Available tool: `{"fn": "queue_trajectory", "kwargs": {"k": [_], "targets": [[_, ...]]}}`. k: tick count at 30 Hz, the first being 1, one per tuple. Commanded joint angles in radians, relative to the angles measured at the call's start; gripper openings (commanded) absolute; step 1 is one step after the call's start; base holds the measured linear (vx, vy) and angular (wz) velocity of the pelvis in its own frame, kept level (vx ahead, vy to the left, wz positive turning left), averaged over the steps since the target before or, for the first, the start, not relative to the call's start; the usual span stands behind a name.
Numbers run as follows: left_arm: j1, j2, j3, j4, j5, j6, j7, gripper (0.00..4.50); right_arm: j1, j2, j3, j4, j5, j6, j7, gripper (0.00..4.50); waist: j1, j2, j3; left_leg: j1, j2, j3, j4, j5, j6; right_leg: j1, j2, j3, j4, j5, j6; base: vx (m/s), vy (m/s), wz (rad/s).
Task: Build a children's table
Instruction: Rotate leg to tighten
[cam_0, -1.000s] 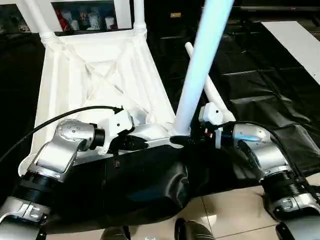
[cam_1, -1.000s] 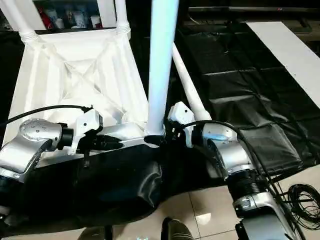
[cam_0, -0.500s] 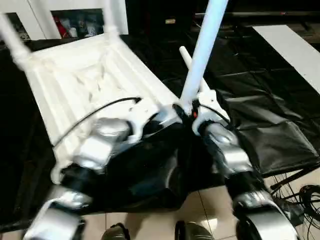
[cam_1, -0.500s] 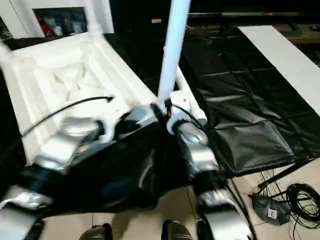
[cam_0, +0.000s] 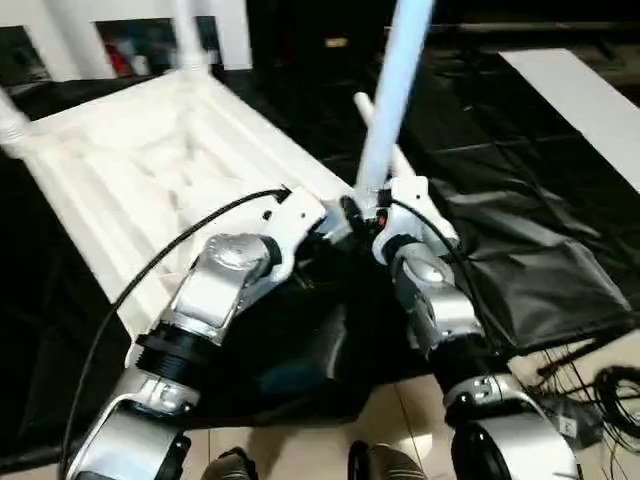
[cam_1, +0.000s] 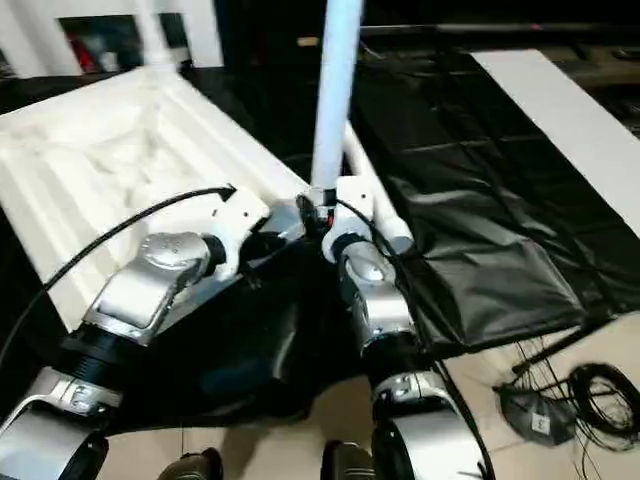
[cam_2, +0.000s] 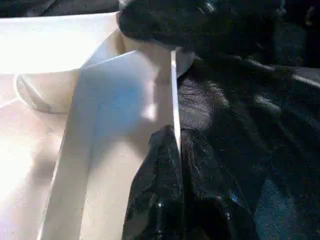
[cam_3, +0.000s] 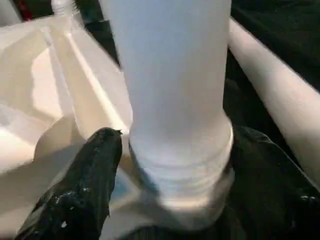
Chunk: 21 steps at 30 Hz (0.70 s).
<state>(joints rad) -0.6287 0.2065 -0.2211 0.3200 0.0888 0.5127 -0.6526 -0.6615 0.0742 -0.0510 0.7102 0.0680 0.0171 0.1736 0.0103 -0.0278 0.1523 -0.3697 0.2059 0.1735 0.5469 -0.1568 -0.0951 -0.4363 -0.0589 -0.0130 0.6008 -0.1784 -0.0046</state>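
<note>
White ribbed tabletop (cam_0: 130, 170) lies underside up on black sheeting (cam_0: 520, 190). An upright leg (cam_0: 392, 90) stands in its near right corner socket. The left gripper (cam_2: 175, 150) pinches the tabletop's rim there; the right gripper (cam_3: 170, 165) straddles the leg's base, fingers (cam_3: 85, 180) spread. A loose leg (cam_1: 375, 205) lies just beside

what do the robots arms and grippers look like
Two silver metal forearms with ribbed black wrist collars, each ending in a white plastic housing. The left gripper and right gripper each have two glossy black fingers. A thin black cable loops over the left forearm.
</note>
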Motion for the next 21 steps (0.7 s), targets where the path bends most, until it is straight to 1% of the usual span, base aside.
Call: {"fn": "queue_trajectory", "kwargs": {"k": [1, 2, 3, 4, 6, 7, 8, 9, 10, 11, 12, 13, 14, 15, 16, 17, 19, 20, 21], "targets": [[0.055, -0.007, -0.016, 0.038, -0.02, -0.014, -0.006, 0.0, 0.017, 0.01, 0.086, -0.028, -0.008, 0.038, 0.087, 3.98, 0.001, -0.006, -0.044, -0.007, 0.003, -0.005, -0.072, -0.341, 0.012, 0.037, -0.051, 0.028, -0.099, -0.46, -0.076, 0.0, 0.0, 0.0], [0.071, 0.012, -0.007, 0.017, -0.03, -0.016, -0.024, 0.0, 0.029, -0.028, 0.094, -0.069, -0.021, 0.045, 0.102, 3.98, -0.001, -0.012, -0.043, -0.007, 0.004, -0.004, -0.073, -0.333, 0.015, 0.037, -0.051, 0.027, -0.1, -0.456, -0.077, 0.0, 0.0, 0.0], [0.078, 0.021, -0.004, 0.009, -0.032, -0.018, -0.031, 0.0, 0.034, -0.046, 0.098, -0.086, -0.03, 0.047, 0.106, 4.24, 0.0, -0.01, -0.046, -0.006, 0.004, -0.002, -0.071, -0.309, 0.022, 0.039, -0.05, 0.028, -0.099, -0.425, -0.079, 0.0, 0.0, 0.0], [0.086, 0.035, -0.007, 0.001, -0.034, -0.038, -0.048, 0.0, 0.042, -0.061, 0.094, -0.106, -0.027, 0.05, 0.117, 4.24, 0.0, -0.011, -0.046, -0.007, 0.004, 0.0, -0.069, -0.291, 0.026, 0.039, -0.05, 0.029, -0.098, -0.398, -0.085, 0.0, 0.0, 0.0], [0.102, 0.061, -0.002, -0.013, -0.04, -0.05, -0.075, 0.0, 0.066, -0.093, 0.084, -0.157, -0.002, 0.067, 0.167, 4.3, -0.001, -0.01, -0.048, -0.007, 0.005, 0.006, -0.065, -0.25, 0.041, 0.039, -0.046, 0.031, -0.091, -0.309, -0.118, 0.0, 0.0, 0.0], [0.122, 0.092, 0.003, -0.032, -0.054, -0.069, -0.117, 0.0, 0.098, -0.138, 0.086, -0.217, 0.025, 0.088, 0.248, 4.3, 0.002, -0.012, -0.048, -0.01, 0.003, 0.007, -0.062, -0.225, 0.05, 0.047, -0.045, 0.031, -0.086, -0.259, -0.128, 0.053, -0.014, 0.01], [0.128, 0.103, 0.005, -0.039, -0.058, -0.073, -0.131, 0.0, 0.11, -0.155, 0.091, -0.236, 0.033, 0.095, 0.279, 4.3, 0.005, -0.011, -0.05, -0.009, 0.005, 0.008, -0.061, -0.21, 0.055, 0.049, -0.045, 0.031, -0.084, -0.231, -0.133, 0.053, -0.014, 0.01], [0.142, 0.131, 0.004, -0.052, -0.069, -0.117, -0.175, 0.0, 0.136, -0.192, 0.1, -0.277, 0.053, 0.106, 0.359, 4.3, 0.004, -0.009, -0.051, -0.007, 0.005, 0.01, -0.059, -0.187, 0.064, 0.049, -0.043, 0.031, -0.081, -0.185, -0.151, 0.06, -0.013, 0.02], [0.149, 0.145, 0.002, -0.057, -0.074, -0.148, -0.198, 0.0, 0.147, -0.208, 0.103, -0.294, 0.062, 0.11, 0.396, 4.3, 0.006, -0.009, -0.051, -0.007, 0.004, 0.01, -0.058, -0.18, 0.074, 0.051, -0.042, 0.03, -0.08, -0.166, -0.155, 0.057, -0.008, 0.01], [0.155, 0.151, 0.004, -0.066, -0.087, -0.151, -0.222, 0.0, 0.153, -0.218, 0.107, -0.304, 0.071, 0.11, 0.424, 4.3, 0.004, -0.009, -0.055, -0.01, 0.005, 0.012, -0.056, -0.143, 0.085, 0.057, -0.043, 0.032, -0.072, -0.101, -0.17, 0.057, -0.008, 0.01], [0.162, 0.159, 0.007, -0.079, -0.104, -0.141, -0.249, 0.0, 0.16, -0.23, 0.11, -0.313, 0.08, 0.111, 0.454, 4.3, 0.003, -0.006, -0.054, -0.006, 0.005, 0.015, -0.054, -0.118, 0.094, 0.055, -0.041, 0.031, -0.068, -0.049, -0.195, 0.0, 0.0, 0.0], [0.173, 0.177, 0.007, -0.099, -0.128, -0.146, -0.3, 0.0, 0.169, -0.254, 0.12, -0.32, 0.089, 0.1, 0.503, 4.3, 0.001, -0.007, -0.056, -0.007, 0.004, 0.015, -0.053, -0.107, 0.099, 0.058, -0.041, 0.031, -0.065, -0.023, -0.209, 0.0, 0.0, 0.0], [0.189, 0.213, 0.002, -0.13, -0.163, -0.153, -0.383, 0.0, 0.183, -0.299, 0.138, -0.331, 0.105, 0.082, 0.589, 4.3, 0.001, -0.005, -0.057, -0.007, 0.003, 0.016, -0.051, -0.096, 0.108, 0.061, -0.04, 0.03, -0.06, 0.014, -0.228, 0.0, 0.0, 0.0], [0.189, 0.213, 0.002, -0.13, -0.163, -0.153, -0.383, 0.0, 0.183, -0.299, 0.138, -0.331, 0.105, 0.082, 0.589, 4.3, 0.002, -0.004, -0.058, -0.006, 0.006, 0.016, -0.049, -0.082, 0.121, 0.064, -0.042, 0.031, -0.054, 0.054, -0.244, 0.0, 0.0, 0.0], [0.194, 0.229, -0.001, -0.137, -0.172, -0.161, -0.413, 0.0, 0.188, -0.316, 0.144, -0.335, 0.111, 0.078, 0.622, 4.3, 0.001, -0.004, -0.057, -0.005, 0.007, 0.018, -0.048, -0.077, 0.128, 0.061, -0.041, 0.032, -0.054, 0.073, -0.252, 0.0, 0.0, 0.0], [0.197, 0.248, -0.002, -0.144, -0.186, -0.163, -0.446, 0.0, 0.191, -0.336, 0.149, -0.34, 0.115, 0.078, 0.662, 4.3, 0.003, -0.003, -0.056, 0.0, 0.006, 0.02, -0.047, -0.081, 0.138, 0.059, -0.038, 0.03, -0.054, 0.073, -0.264, 0.0, 0.0, 0.0], [0.198, 0.26, -0.001, -0.151, -0.198, -0.16, -0.469, 0.0, 0.189, -0.347, 0.15, -0.341, 0.12, 0.079, 0.688, 4.3, 0.006, -0.003, -0.054, 0.001, 0.01, 0.02, -0.048, -0.089, 0.14, 0.056, -0.041, 0.03, -0.054, 0.047, -0.27, 0.0, 0.0, 0.0], [0.199, 0.283, -0.003, -0.164, -0.217, -0.153, -0.507, 0.0, 0.186, -0.369, 0.157, -0.349, 0.128, 0.08, 0.738, 4.3, 0.007, -0.002, -0.054, 0.002, 0.011, 0.02, -0.048, -0.092, 0.138, 0.056, -0.042, 0.03, -0.054, 0.036, -0.271, 0.0, 0.0, 0.0], [0.2, 0.289, -0.004, -0.166, -0.22, -0.153, -0.516, 0.0, 0.186, -0.375, 0.16, -0.351, 0.131, 0.083, 0.752, 4.3, 0.008, -0.003, -0.054, 0.003, 0.013, 0.019, -0.049, -0.094, 0.137, 0.056, -0.042, 0.029, -0.054, 0.022, -0.272, 0.0, 0.0, 0.0]]}}
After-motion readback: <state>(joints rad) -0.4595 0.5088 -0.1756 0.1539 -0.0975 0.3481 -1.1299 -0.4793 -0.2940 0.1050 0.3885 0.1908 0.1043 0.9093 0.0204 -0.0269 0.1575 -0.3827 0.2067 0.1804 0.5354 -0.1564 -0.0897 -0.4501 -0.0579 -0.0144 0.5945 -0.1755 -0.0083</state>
